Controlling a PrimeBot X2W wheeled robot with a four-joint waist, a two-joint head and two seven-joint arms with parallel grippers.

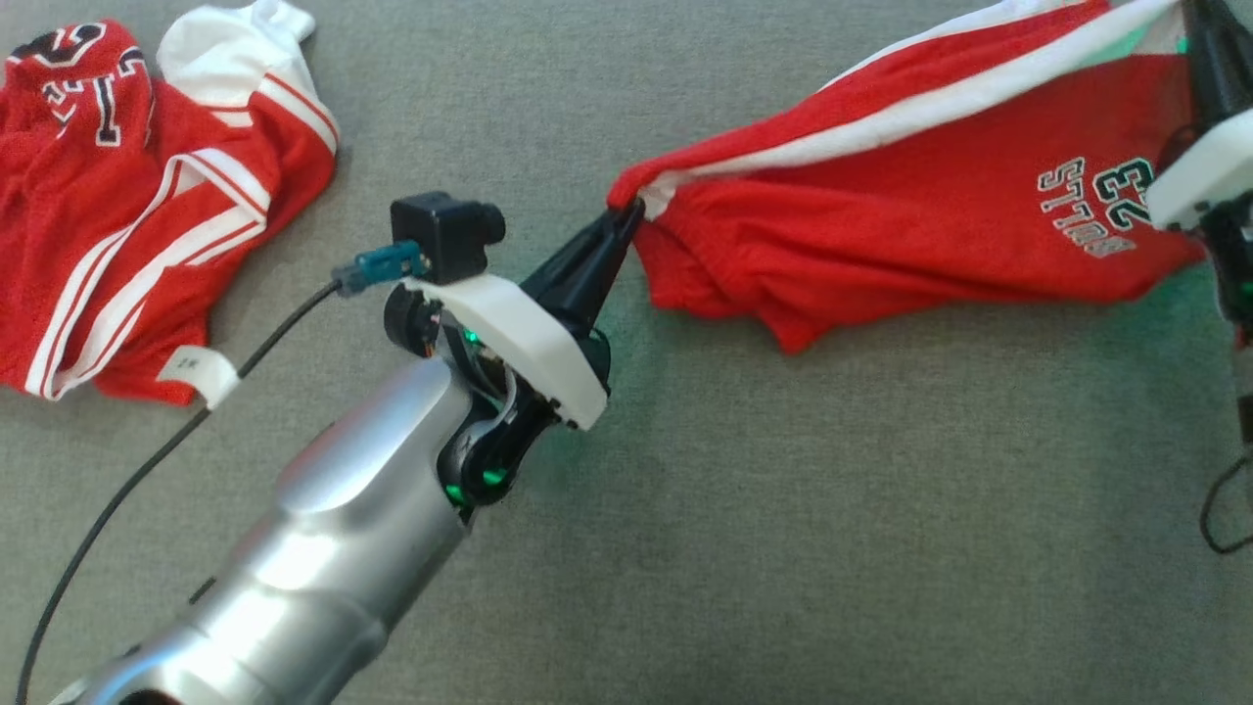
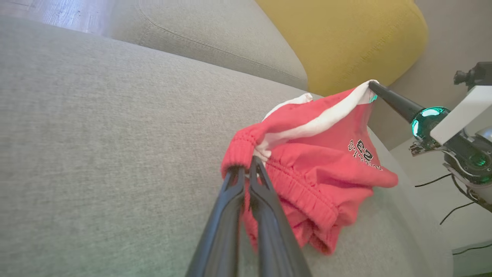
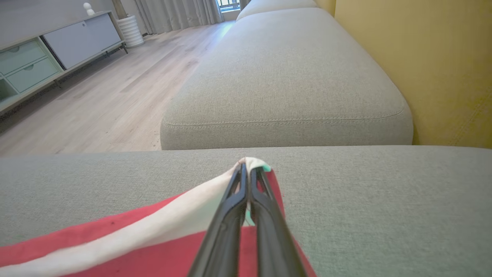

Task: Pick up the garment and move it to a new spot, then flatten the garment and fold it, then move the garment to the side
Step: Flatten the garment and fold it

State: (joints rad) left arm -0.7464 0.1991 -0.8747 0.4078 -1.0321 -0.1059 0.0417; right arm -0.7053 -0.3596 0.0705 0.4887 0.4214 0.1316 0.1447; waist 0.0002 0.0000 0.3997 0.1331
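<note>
the red shorts (image 1: 910, 206) hang stretched between the two grippers over the grey sofa seat (image 1: 744, 548), on the right side of the head view. the left gripper (image 1: 631, 208) is pinched shut on the gathered waistband end, at the garment's left tip. the right gripper (image 3: 246, 166) is pinched shut on the white-striped corner at the far right. so the cloth's long axis runs left to right from one set of jaws to the other, climbing toward the far right, with the white stripe taut along the far edge and the printed leg drooping on the near side. in the left wrist view the loose lower folds seem to brush the seat, though i cannot tell whether they rest on it. a red jersey (image 1: 127, 196) lies crumpled at the far left, well apart from the held piece, and a yellow back cushion (image 2: 346, 38) stands behind the seat. by my judgement the carry to a new spot is under way and the flattening is not yet done. the coming move turns on holding both grips spread along that left-right line while lowering, so the hanging side lands first and the cloth lies flat rather than bunched. neither arm is free.
</note>
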